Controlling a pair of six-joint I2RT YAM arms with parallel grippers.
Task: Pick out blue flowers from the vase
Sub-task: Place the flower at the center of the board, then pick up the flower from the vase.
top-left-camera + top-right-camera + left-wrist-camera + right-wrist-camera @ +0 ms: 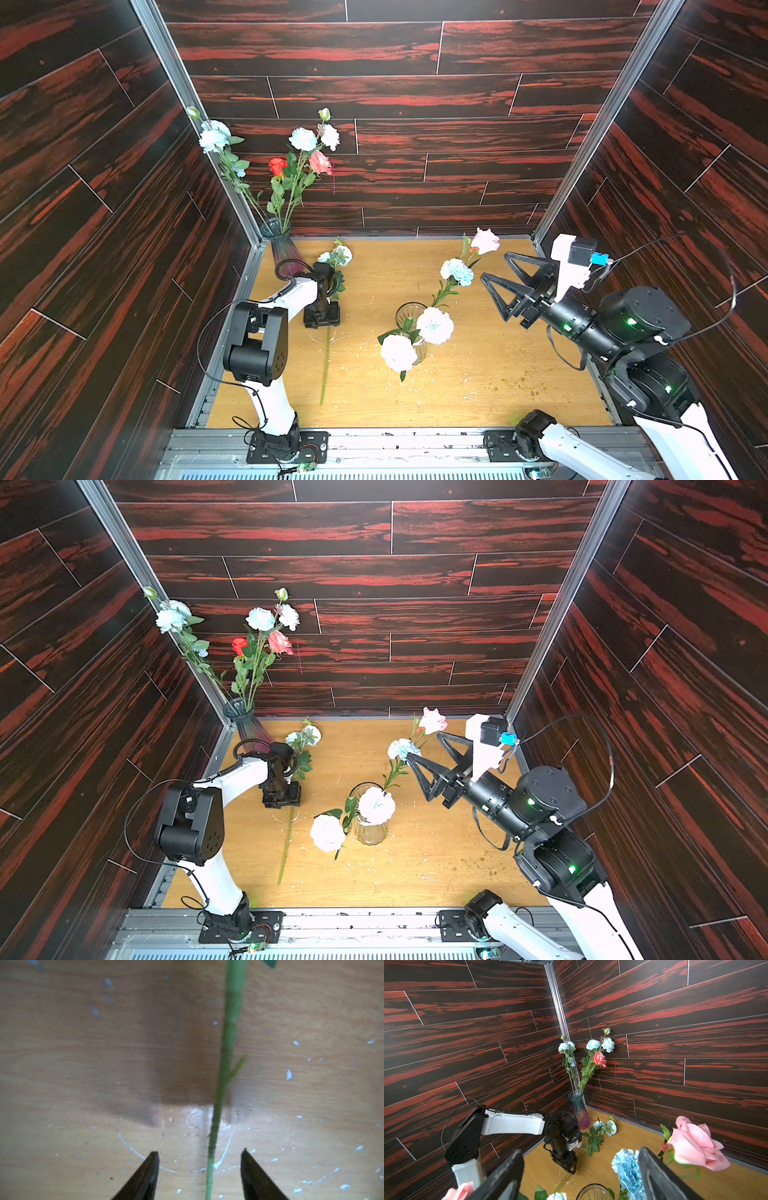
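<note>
The tall purple-tinted vase (280, 245) stands in the back left corner. It holds blue flowers (303, 139) on two stems, a red rose and a pink rose. Another blue flower (340, 255) lies flat on the table, its stalk (226, 1053) running toward the front. My left gripper (322, 322) points straight down over that stalk. In the left wrist view the left gripper (200, 1151) is open, and the stalk passes between its fingers without touching either. My right gripper (494, 264) hangs open in the air beside a blue carnation (626, 1165).
A short clear glass vase (409, 316) at mid-table holds the blue carnation, a pale pink rose (484, 240) and two whitish blooms (434, 325). Dark wood-pattern walls close in the table on three sides. White flecks dot the tabletop.
</note>
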